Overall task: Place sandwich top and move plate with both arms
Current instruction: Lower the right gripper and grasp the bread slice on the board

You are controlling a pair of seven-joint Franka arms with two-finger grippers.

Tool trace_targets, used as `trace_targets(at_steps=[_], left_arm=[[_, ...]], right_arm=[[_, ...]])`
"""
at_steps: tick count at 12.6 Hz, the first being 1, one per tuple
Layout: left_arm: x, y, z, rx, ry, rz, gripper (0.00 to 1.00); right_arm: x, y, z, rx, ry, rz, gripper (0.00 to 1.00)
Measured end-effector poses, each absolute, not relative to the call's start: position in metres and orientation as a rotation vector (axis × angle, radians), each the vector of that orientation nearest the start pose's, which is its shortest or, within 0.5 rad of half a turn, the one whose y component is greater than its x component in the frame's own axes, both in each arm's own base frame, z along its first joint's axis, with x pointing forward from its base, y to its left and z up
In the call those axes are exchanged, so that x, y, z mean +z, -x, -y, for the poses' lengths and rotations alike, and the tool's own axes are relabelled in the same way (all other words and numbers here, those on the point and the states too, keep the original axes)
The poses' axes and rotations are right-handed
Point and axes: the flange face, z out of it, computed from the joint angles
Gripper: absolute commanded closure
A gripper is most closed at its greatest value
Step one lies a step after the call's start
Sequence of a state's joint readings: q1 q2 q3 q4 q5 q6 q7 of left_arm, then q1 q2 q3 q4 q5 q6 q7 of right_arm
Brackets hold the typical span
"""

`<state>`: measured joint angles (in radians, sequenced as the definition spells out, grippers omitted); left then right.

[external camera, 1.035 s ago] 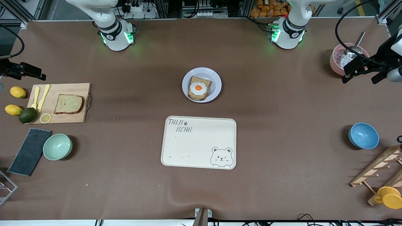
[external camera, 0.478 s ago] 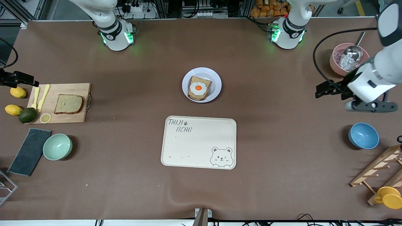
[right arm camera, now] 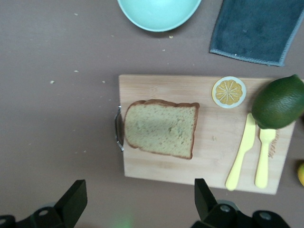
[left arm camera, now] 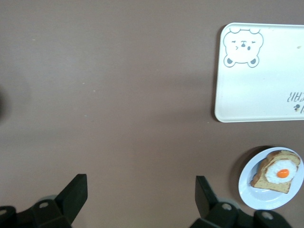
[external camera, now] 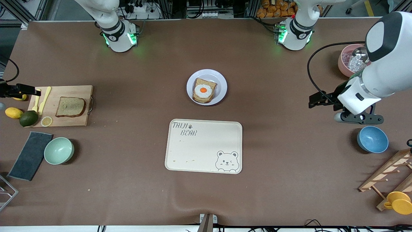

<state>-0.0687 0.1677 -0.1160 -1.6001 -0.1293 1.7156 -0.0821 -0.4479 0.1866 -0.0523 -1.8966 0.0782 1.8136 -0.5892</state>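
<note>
Two glossy white jointed robot arms (external camera: 381, 74) with black joint bands, green-lit bases and looping black cables; blunt black gripper fingers (left arm camera: 76, 192), apparently with small screws.

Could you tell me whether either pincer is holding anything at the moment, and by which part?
Nothing is held. The left pincer is open over bare table; the right pincer is open above the wooden cutting board, where the plain brown bread slice lies untouched.
</note>
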Motion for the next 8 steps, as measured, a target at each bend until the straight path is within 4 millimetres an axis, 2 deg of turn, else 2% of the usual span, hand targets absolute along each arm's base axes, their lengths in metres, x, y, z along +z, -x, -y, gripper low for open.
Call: trace_targets(at_steps=[2, 4, 8], left_arm=[[0.521, -0.597, 0.136, 0.085, 3.289, -0.165, 0.0], [0.522, -0.595, 0.154, 0.06, 3.29, -0.211, 0.0], [0.523, -0.592, 0.164, 0.055, 3.29, -0.24, 0.0]], right_arm=[[0.329, -0.485, 0.291, 0.225, 2.897, 0.06, 0.01], [0.287, -0.466, 0.3, 0.217, 2.884, 0.027, 0.05], [0.251, -0.462, 0.305, 0.216, 2.867, -0.019, 0.17]])
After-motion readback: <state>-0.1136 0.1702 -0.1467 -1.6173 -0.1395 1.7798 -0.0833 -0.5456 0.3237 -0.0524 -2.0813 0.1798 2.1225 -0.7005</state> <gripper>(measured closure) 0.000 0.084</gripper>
